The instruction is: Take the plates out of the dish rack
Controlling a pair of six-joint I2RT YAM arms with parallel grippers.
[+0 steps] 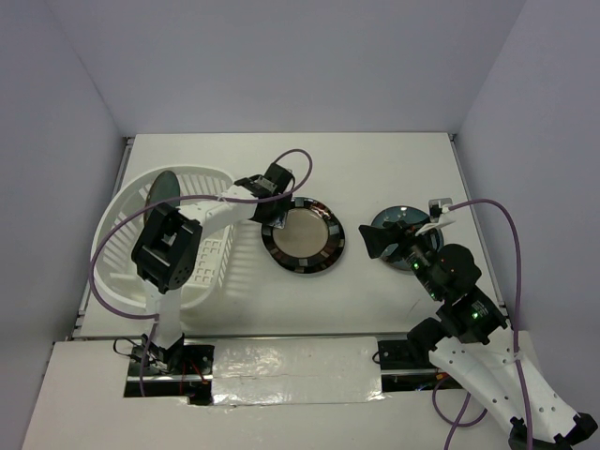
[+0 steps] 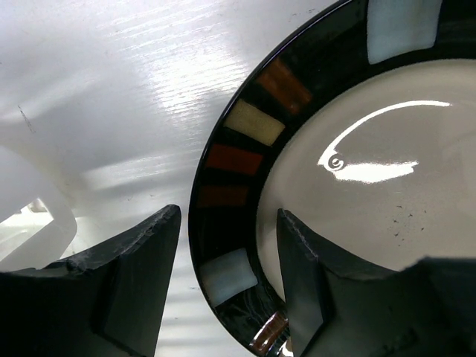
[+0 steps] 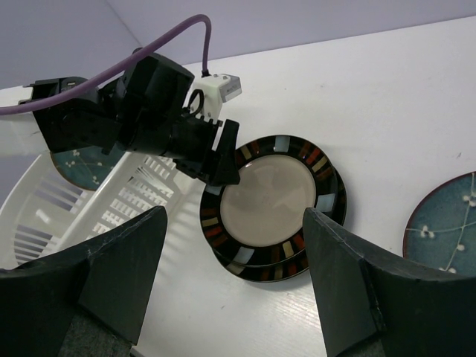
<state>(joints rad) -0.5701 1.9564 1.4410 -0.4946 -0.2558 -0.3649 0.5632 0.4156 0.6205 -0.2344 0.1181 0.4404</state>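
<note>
The beige-centred plate with a black patched rim (image 1: 303,241) lies flat on the table right of the white dish rack (image 1: 122,211), and it sits on a second plate with the same rim (image 3: 262,269). My left gripper (image 1: 279,223) is open. Its jaws straddle the plate's near-left rim (image 2: 223,160), one finger outside the rim and apart from it, the other over the beige centre. One teal-blue speckled plate (image 1: 165,187) stands upright in the rack. Another teal-blue plate (image 1: 401,219) lies on the table beside my right gripper (image 1: 380,242), which is open and empty above the table.
The rack's slotted near wall (image 3: 111,216) lies just left of the stacked plates. The left arm (image 1: 169,246) reaches over the rack. White walls enclose the table on three sides. The teal-blue plate on the table also shows at the right edge of the right wrist view (image 3: 446,223).
</note>
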